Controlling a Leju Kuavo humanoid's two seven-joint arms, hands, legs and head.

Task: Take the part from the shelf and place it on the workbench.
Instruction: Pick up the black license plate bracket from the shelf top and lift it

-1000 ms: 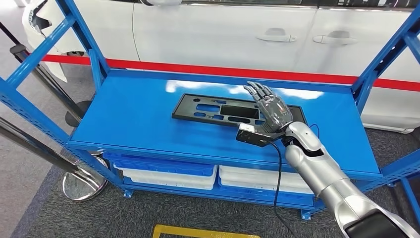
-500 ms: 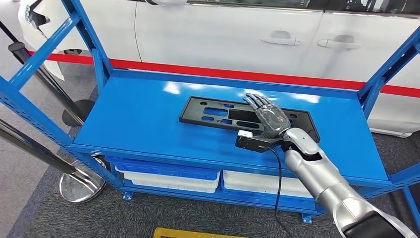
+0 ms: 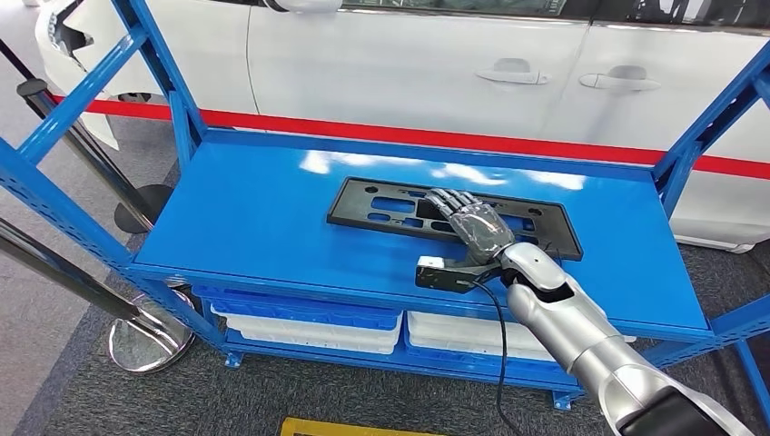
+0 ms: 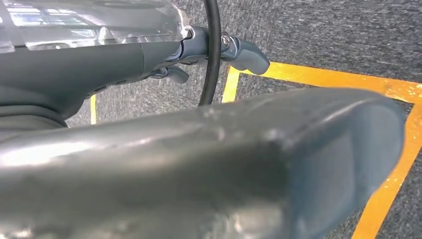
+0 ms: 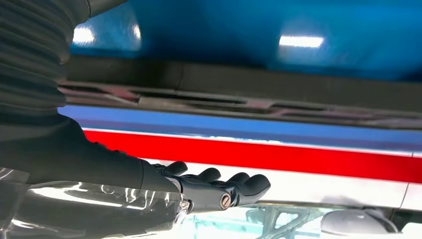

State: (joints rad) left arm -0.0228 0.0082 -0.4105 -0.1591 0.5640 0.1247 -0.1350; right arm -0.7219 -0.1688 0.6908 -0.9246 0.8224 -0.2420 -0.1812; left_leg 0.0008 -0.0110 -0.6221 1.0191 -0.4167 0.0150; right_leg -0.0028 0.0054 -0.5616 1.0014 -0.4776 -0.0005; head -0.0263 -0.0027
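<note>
Head view: right hand (image 3: 469, 225), fingers straight and apart, holding nothing, hovers flat over the black part (image 3: 381, 202) lying on the blue shelf (image 3: 245, 209). Pressing without curling could slide the flat part away.

A robot's right hand (image 3: 473, 223) reaches over a flat black part (image 3: 381, 205) lying on the top of a blue shelf (image 3: 245, 213), fingers spread above the part's middle. White and blue bins (image 3: 309, 327) sit on the level under that top. Behind the shelf stands a white car (image 3: 409, 64) with a red barrier belt in front of it.
</note>
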